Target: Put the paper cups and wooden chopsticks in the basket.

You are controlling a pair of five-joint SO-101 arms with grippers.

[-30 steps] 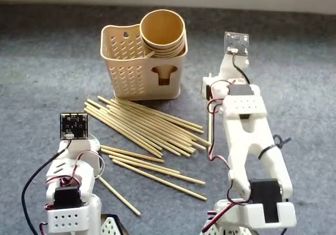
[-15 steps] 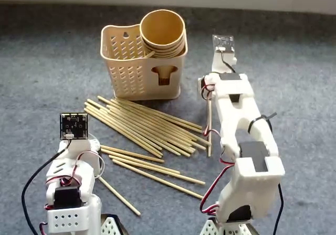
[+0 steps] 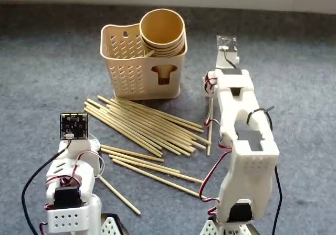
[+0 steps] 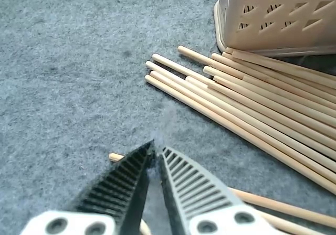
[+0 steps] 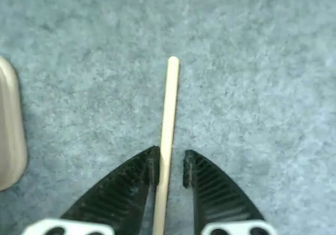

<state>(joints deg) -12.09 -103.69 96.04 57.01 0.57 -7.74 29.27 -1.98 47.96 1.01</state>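
Right gripper [image 5: 169, 167] has its jaws parted, straddling one plain pale round wooden chopstick [image 5: 168, 104] that lies flat on the grey carpet [image 3: 47, 77]; the stick touches one finger, with a gap to the other. Left gripper [image 4: 156, 153] is closed on nothing, over the carpet beside the loose chopstick pile [image 3: 147, 127] mid-carpet. Stacked tan paper cups [image 3: 163, 33] sit in the cream perforated basket [image 3: 126, 72] toward the carpet's far edge.

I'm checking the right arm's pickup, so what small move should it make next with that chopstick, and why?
Probably close the right gripper. The chopstick sits between its open jaws, touching one finger with a gap to the other, so it isn't clamped yet; lifting toward the basket now would likely leave it behind.
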